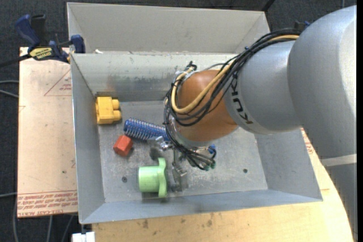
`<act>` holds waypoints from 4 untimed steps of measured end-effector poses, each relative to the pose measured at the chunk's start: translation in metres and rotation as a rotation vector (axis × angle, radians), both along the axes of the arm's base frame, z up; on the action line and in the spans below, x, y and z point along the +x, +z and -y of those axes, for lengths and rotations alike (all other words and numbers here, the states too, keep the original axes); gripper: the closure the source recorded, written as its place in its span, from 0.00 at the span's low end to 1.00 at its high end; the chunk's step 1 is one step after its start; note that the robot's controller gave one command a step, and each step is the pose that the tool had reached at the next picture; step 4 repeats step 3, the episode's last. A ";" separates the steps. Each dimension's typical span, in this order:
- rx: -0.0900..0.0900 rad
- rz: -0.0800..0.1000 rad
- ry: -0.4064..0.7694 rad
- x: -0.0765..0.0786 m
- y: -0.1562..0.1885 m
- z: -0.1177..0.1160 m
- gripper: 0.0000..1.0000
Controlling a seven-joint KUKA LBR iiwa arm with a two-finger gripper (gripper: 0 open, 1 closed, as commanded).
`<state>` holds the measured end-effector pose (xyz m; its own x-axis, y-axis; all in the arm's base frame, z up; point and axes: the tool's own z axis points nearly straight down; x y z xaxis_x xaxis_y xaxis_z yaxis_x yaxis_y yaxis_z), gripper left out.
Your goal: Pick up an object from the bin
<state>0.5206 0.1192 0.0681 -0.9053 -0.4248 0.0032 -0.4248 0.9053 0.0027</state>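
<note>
Arm (317, 82) is reaching in from the right, with the claw (174, 170) sitting low near the front of the bin (170, 31), touching or just beside a green plastic cup (151, 178) lying on its side. Can't tell if the claw is released or clenched. Looking like the grasp step: next move is needing a confirmed grip before lifting, clearing the blue comb (142, 130) and red block (122, 145).

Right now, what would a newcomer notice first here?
The big silver arm with its orange wrist cover reaches from the right over the grey metal bin. Under its tip, by the front wall, lies a light green plastic cylinder. Behind it sit a yellow plastic block, a small red block and a blue ribbed comb.
</note>
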 end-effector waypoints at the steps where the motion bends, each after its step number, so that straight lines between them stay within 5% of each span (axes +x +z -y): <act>1: 0.004 0.014 0.309 -0.026 0.003 -0.078 0.00; 2: 0.004 0.015 0.304 -0.025 0.004 -0.076 1.00; 3: 0.003 0.015 0.318 -0.024 0.151 -0.073 1.00; 4: 0.003 0.015 0.318 -0.024 0.151 -0.073 1.00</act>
